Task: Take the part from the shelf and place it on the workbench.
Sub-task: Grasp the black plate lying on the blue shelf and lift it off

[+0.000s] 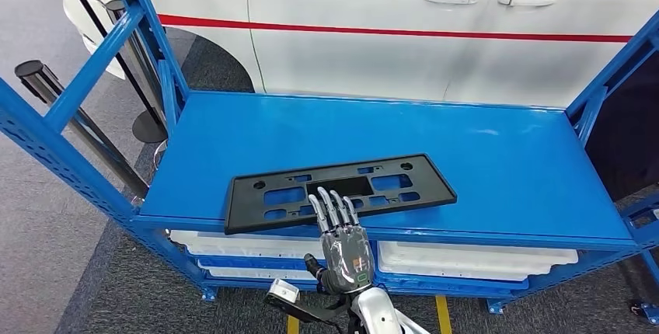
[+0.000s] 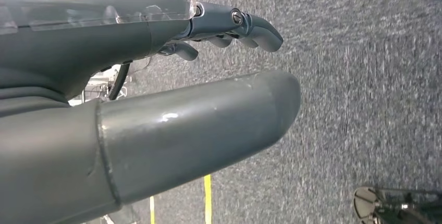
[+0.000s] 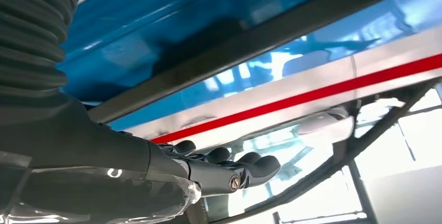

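On the blue shelf [image 1: 497,155], near its front edge: flat black part [image 1: 339,191] with cut-out slots, lying slightly askew. Right hand [image 1: 342,234] over that front edge, palm down, fingers [image 1: 332,208] straight and a little apart, tips over the part's near side; contact hard to tell. Left hand [image 2: 156,104] above grey carpet [image 2: 365,78], fingers loosely curled, holding nothing. Behind the shelf, white car [image 1: 388,23] with a red stripe.
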Available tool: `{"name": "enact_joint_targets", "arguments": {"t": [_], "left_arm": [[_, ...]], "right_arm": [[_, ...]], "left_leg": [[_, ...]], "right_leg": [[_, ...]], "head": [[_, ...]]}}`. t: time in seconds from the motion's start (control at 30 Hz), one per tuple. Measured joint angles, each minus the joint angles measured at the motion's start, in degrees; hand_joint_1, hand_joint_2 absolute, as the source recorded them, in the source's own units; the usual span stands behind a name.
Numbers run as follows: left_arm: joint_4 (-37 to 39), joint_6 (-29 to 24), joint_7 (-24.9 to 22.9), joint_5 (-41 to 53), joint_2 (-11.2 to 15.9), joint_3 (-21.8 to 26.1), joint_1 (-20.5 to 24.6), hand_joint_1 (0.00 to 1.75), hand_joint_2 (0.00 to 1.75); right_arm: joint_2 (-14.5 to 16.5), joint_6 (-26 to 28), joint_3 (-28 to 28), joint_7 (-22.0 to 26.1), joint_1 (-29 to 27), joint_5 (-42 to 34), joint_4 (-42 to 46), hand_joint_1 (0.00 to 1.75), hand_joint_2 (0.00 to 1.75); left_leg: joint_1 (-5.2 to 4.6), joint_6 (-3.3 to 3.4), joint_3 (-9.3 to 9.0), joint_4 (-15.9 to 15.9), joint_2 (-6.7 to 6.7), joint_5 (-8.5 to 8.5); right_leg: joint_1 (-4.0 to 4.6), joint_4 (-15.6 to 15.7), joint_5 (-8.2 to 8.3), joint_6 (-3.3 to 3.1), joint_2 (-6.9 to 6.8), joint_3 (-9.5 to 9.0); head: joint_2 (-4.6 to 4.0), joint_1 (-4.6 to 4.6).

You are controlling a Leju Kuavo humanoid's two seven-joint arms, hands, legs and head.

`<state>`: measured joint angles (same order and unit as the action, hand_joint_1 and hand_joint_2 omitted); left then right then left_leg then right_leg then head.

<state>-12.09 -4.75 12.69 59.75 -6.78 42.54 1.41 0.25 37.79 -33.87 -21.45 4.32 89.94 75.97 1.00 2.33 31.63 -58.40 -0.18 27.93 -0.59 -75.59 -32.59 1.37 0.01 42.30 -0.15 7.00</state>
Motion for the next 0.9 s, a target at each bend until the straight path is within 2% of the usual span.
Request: {"name": "enact_joint_targets", "arguments": {"t": [0.03, 0.1, 0.13, 0.17, 0.2, 0.27, 0.33, 0.37, 0.43, 0.47, 0.5, 0.53, 0.6, 0.63, 0.67, 0.73, 0.8, 0.83, 0.87, 0.9], "left_arm": [[0.0, 0.0, 0.0, 0.0, 0.0, 0.1, -0.1, 0.0, 0.0], [0.0, 0.0, -0.1, 0.0, -0.1, 0.3, -0.2, 0.0, 0.0], [0.0, 0.1, -0.1, 0.0, -0.1, 0.4, -0.2, 0.0, 0.0], [0.0, 0.1, -0.1, 0.1, -0.1, 0.5, -0.1, 0.0, 0.0], [0.0, 0.1, -0.1, 0.1, -0.2, 0.5, -0.1, 0.0, 0.0], [0.0, 0.1, -0.2, 0.2, -0.2, 0.7, 0.1, 0.0, 0.0], [0.0, 0.1, -0.3, 0.3, -0.1, 0.8, 0.2, 0.0, 0.0], [0.0, 0.1, -0.3, 0.4, -0.1, 0.8, 0.2, 0.0, 0.0], [0.0, 0.1, -0.4, 0.6, -0.1, 0.8, 0.2, 0.0, 0.0], [0.0, 0.1, -0.4, 0.9, -0.1, 0.8, 0.1, 0.0, 0.0], [0.0, 0.0, -0.5, 1.2, -0.1, 0.8, 0.0, 0.0, 0.0], [0.0, -0.2, -0.5, 1.5, -0.1, 0.8, -0.1, 0.0, 0.0], [0.0, -0.5, -0.5, 2.3, -0.1, 0.8, -0.3, 0.0, 0.0], [0.0, -0.6, -0.5, 2.6, 0.0, 0.8, -0.3, 0.0, 0.0], [0.0, -0.6, -0.5, 3.0, 0.0, 0.8, -0.1, 0.0, 0.0], [0.0, -0.7, -0.4, 3.6, 0.0, 0.8, 0.1, 0.0, 0.0], [0.0, -0.7, -0.4, 4.1, 0.0, 0.8, 0.3, 0.0, 0.0], [0.0, -0.7, -0.4, 4.3, 0.0, 0.8, 0.3, 0.0, 0.0], [0.0, -0.7, -0.5, 4.5, 0.0, 0.8, 0.3, 0.0, 0.0], [0.0, -0.7, -0.5, 4.7, 0.0, 0.8, 0.3, 0.0, 0.0]], "right_arm": [[0.7, 0.0, 1.0, 1.3, -0.3, 0.0, 0.1, 0.0, 1.75], [1.8, 0.0, 2.6, 2.8, -0.7, 0.0, 0.5, 0.0, 1.75], [2.4, 0.0, 3.3, 3.5, -0.8, 0.0, 0.7, 0.0, 1.75], [3.0, 0.0, 3.9, 4.3, -1.0, 0.0, 0.8, 0.0, 1.75], [3.6, 0.0, 4.6, 4.8, -1.3, 0.0, 1.0, 0.0, 1.75], [4.7, 0.0, 5.8, 5.4, -1.7, 0.0, 1.3, 0.0, 1.75], [5.4, 0.0, 6.7, 5.5, -2.0, 0.0, 1.5, 0.0, 1.75], [5.7, 0.0, 7.0, 5.7, -2.1, 0.0, 1.6, 0.0, 1.75], [6.2, 0.0, 7.6, 6.3, -2.3, 0.0, 1.6, 0.0, 1.75], [6.2, 0.0, 7.9, 6.4, -2.4, 0.0, 1.5, 0.0, 1.75], [6.3, 0.0, 8.2, 6.1, -2.4, 0.0, 1.5, 0.0, 1.75], [6.2, 0.0, 8.3, 5.2, -2.4, 0.0, 1.3, 0.0, 1.75], [5.6, 0.0, 7.8, 1.3, -1.7, 0.0, 0.7, 0.0, 1.75], [5.1, 0.0, 7.2, -1.3, -1.1, 0.0, 0.2, 0.0, 1.75], [4.3, 0.0, 6.1, -4.5, -0.2, 0.0, -0.6, 0.0, 1.75], [2.1, 0.0, 2.4, -11.4, 2.1, 0.0, -2.4, 0.0, 1.75], [-0.1, 0.0, -1.8, -16.3, 4.4, 0.0, -4.3, 0.0, 1.75], [-1.0, 0.0, -3.5, -17.2, 5.4, 0.1, -5.1, 0.0, 1.75], [-1.9, 0.0, -4.9, -17.8, 6.3, 0.1, -5.9, 0.0, 1.75], [-2.7, 0.0, -6.1, -18.1, 7.0, 0.1, -6.8, 0.0, 1.75]], "left_leg": [[0.0, -0.13, -0.43, 0.0, -0.07, 0.29], [-0.02, -0.55, -1.44, 0.0, -0.13, 1.02], [-0.11, -0.85, -1.77, 0.0, -0.14, 1.45], [-0.17, -1.2, -2.06, 0.0, -0.14, 1.86], [-0.24, -1.58, -2.29, 0.2, -0.15, 2.22], [-0.22, -2.37, -3.11, 0.5, -0.06, 2.85], [-0.11, -3.0, -2.88, -1.5, 0.05, 3.68], [-0.02, -3.24, -1.46, -4.4, 0.07, 4.62], [0.0, -3.64, 3.82, -12.3, 0.07, 6.89], [0.0, -3.73, 6.47, -15.3, 0.08, 7.11], [0.0, -3.73, 8.28, -16.5, 0.08, 6.11], [-0.01, -3.62, 8.97, -15.2, 0.07, 3.73], [-0.1, -3.08, 7.85, -8.4, 0.08, -2.38], [-0.29, -2.76, 7.0, -5.3, 0.09, -4.41], [-0.48, -2.4, 6.37, -3.4, 0.09, -5.2], [-0.85, -1.77, 5.99, -2.4, 0.04, -4.67], [-0.59, -1.15, 5.5, -1.7, 0.05, -4.28], [-0.39, -0.84, 5.08, -1.2, 0.12, -4.18], [-0.2, -0.54, 4.6, -0.8, 0.2, -4.09], [-0.17, -0.28, 4.22, -0.5, 0.25, -3.95]], "right_leg": [[-0.07, 1.7, 1.7, -0.05, -0.01, -0.61], [-0.08, 9.5, 6.01, -0.47, -0.03, -4.11], [0.04, 12.7, 6.92, -0.69, -0.05, -5.69], [0.19, 15.0, 7.16, -0.95, -0.06, -6.8], [0.36, 15.7, 6.59, -1.18, -0.04, -7.26], [0.31, 16.2, 5.86, -1.75, 0.1, -8.11], [0.0, 16.8, 5.34, -2.43, 0.16, -9.61], [-0.11, 17.1, 5.0, -2.71, 0.1, -10.39], [-0.05, 17.2, 4.09, -3.07, -0.05, -11.67], [-0.02, 17.2, 3.54, -3.08, -0.01, -12.33], [-0.01, 17.2, 2.97, -3.05, 0.11, -13.05], [-0.01, 17.2, 2.29, -2.98, 0.26, -13.91], [-0.03, 17.2, 0.81, -2.68, 0.48, -15.64], [0.11, 17.1, 0.14, -2.39, 0.56, -16.2], [0.19, 17.1, -0.36, -2.04, 0.62, -16.46], [0.34, 17.5, -0.82, -1.3, 0.71, -16.62], [0.24, 18.0, -1.21, -0.67, 0.67, -17.1], [0.21, 17.2, -1.76, -0.39, 0.57, -16.92], [0.16, 15.0, -2.82, -0.1, 0.48, -15.89], [0.06, 11.5, -4.19, 0.14, 0.37, -13.99]], "head": [[0.0, 0.01], [0.0, 0.01], [0.0, 0.0], [0.0, 0.0], [0.0, -0.01], [0.0, -0.01], [0.0, -0.05], [0.0, -0.08], [0.0, -0.11], [0.0, -0.1], [0.0, -0.11], [0.0, -0.11], [0.0, -0.09], [0.0, -0.09], [0.0, -0.09], [0.0, -0.1], [0.0, -0.09], [0.0, -0.09], [0.0, -0.08], [0.0, -0.07]]}}
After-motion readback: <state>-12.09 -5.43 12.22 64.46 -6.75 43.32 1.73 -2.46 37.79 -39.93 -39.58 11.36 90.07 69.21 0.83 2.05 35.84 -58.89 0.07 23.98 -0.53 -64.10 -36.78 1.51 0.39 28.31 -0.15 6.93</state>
